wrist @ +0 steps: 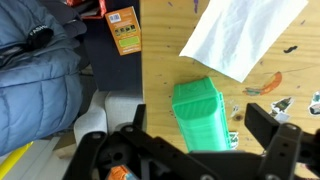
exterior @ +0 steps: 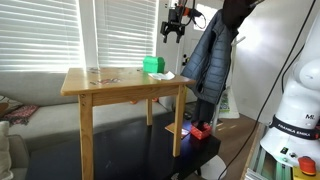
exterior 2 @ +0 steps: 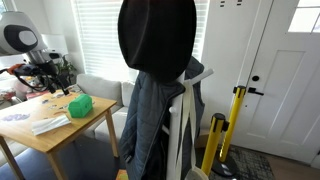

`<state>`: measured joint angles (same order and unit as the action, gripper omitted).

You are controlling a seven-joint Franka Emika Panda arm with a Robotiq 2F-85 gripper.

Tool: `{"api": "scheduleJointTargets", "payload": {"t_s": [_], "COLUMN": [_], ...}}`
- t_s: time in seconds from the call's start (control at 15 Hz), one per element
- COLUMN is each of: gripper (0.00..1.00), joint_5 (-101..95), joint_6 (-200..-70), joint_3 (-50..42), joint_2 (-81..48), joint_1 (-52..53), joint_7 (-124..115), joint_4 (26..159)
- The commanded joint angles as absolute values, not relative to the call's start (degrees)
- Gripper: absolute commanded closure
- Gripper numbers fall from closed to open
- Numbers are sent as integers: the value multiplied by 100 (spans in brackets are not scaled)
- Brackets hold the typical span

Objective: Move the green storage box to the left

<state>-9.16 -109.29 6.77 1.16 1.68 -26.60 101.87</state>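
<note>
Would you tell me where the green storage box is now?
In an exterior view, the green storage box stands at the wooden table's end nearest the hung jacket, beside a white sheet, below the open gripper.

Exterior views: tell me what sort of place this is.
Probably a home living room near the entrance. The signs are a white panelled front door, slatted white window blinds and a pale cushioned sofa under the window.

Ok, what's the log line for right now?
green storage box: on wooden table, untouched | tool: open, high above it | white sheet: beside box
</note>
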Motion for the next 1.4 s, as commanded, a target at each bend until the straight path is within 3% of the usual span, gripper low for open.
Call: {"api": "scheduleJointTargets", "payload": {"t_s": [0.0,1.33], "gripper": [0,0], "joint_5": [-1202,-1317], "joint_6": [-10853,-11634], "joint_3": [632,219], "joint_2": [-568,-1999], "joint_1": [345,675], "joint_7": [-2822,-2051], "joint_4": [9431,8599]}}
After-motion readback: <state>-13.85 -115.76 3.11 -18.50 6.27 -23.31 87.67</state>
